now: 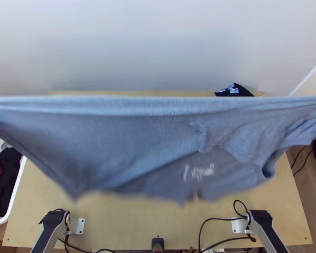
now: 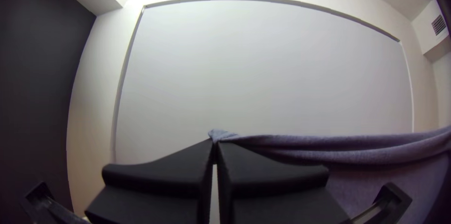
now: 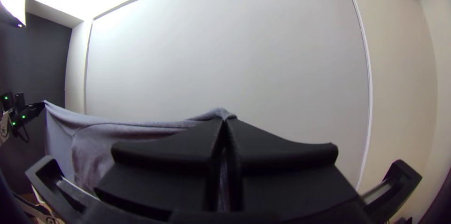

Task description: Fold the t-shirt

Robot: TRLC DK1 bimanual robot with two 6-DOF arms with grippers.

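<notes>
A light wooden surface (image 1: 137,219) lies under a blue-grey fabric t-shirt (image 1: 137,139) with pale lettering, which hangs in the air above it, stretched sideways, its lower part drooping in loose folds. Left of the surface is a white-rimmed basket (image 1: 17,185) of dark and wine-red cloth. The black, flat-fingered left hand (image 2: 214,148) is closed on one upper end of the shirt; the matching right hand (image 3: 224,119) is closed on the other. A black printed cloth (image 1: 242,90) lies at the surface's far edge.
</notes>
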